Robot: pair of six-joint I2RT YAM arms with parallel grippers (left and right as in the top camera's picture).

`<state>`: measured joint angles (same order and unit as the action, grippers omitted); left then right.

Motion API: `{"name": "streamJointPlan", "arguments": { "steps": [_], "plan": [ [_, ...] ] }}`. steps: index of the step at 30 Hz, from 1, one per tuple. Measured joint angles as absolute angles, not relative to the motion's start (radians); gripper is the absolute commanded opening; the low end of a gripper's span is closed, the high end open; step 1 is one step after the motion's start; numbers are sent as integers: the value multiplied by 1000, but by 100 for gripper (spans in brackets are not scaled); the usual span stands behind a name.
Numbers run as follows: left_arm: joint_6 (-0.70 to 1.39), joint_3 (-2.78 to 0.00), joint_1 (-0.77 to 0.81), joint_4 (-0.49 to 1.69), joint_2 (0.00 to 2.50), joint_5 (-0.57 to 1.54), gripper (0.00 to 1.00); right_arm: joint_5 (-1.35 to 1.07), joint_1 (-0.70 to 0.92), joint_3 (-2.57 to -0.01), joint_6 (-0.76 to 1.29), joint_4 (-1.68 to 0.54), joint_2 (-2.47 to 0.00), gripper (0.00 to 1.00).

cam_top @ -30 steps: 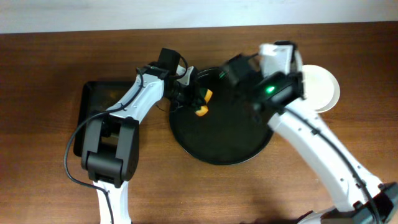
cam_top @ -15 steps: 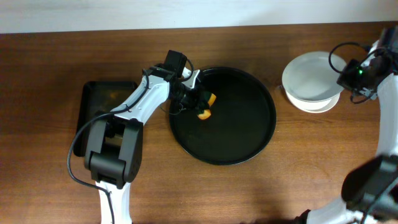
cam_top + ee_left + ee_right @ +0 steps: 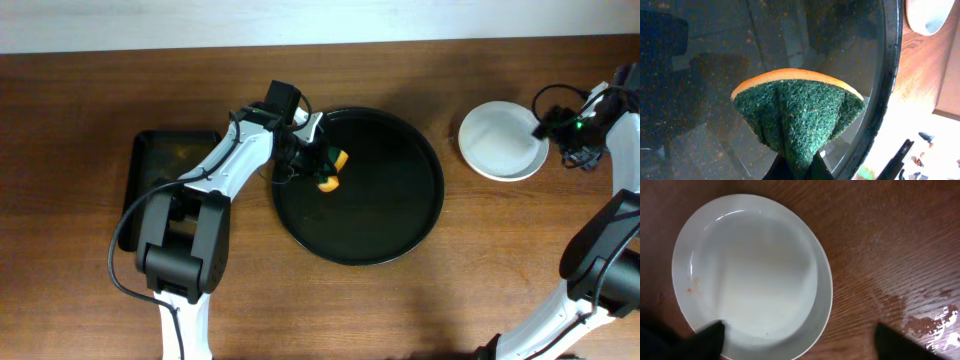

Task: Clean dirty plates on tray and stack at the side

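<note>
The right gripper [image 3: 801, 339] is hovering, jaws spread apart, with the stacked plates [image 3: 752, 272] lying on the worktop [image 3: 880, 240] directly beneath it. The left gripper [image 3: 795, 172] is clamping a sponge [image 3: 797, 117] above the plateless tray [image 3: 400, 240]. Stacking looks done; the left arm probably still needs to put the sponge away.

White plates [image 3: 503, 142] with faint orange-red specks, a speckled black tray [image 3: 380, 210], a green sponge [image 3: 800, 115] backed in orange, and a brown wood-grain table [image 3: 80, 100].

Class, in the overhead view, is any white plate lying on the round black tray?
No, the plates rest on the table, apart from the tray.
</note>
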<state>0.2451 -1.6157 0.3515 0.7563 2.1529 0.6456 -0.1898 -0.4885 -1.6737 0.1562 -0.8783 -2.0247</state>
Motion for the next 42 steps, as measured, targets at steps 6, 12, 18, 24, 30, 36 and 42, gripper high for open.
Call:
{"name": "streamJointPlan", "arguments": {
  "steps": [6, 12, 18, 24, 30, 36, 42],
  "plan": [
    [228, -1624, 348, 812, 2065, 543, 0, -234, -476, -1694, 143, -1009, -2009, 99],
    [233, -1654, 251, 1024, 1756, 219, 0, -316, -294, -1739, 75, -1134, -1849, 99],
    [250, -1647, 73, 1236, 1674, -39, 31, -315, -15, -1754, 57, -1190, -1758, 99],
    [257, -1545, 5, 1159, 1678, -121, 72, -296, 95, -1754, 80, -1201, -1767, 99],
    [257, -1522, -68, 1076, 1678, -169, 99, -289, 108, -1754, 82, -1229, -1767, 99],
    [257, -1522, -71, 1066, 1678, -48, 99, -289, 107, -1754, 83, -1229, -1768, 99],
    [258, -1522, -71, 1066, 1678, -13, 99, -286, 107, -1754, 83, -1229, -1768, 99]
  ]
}}
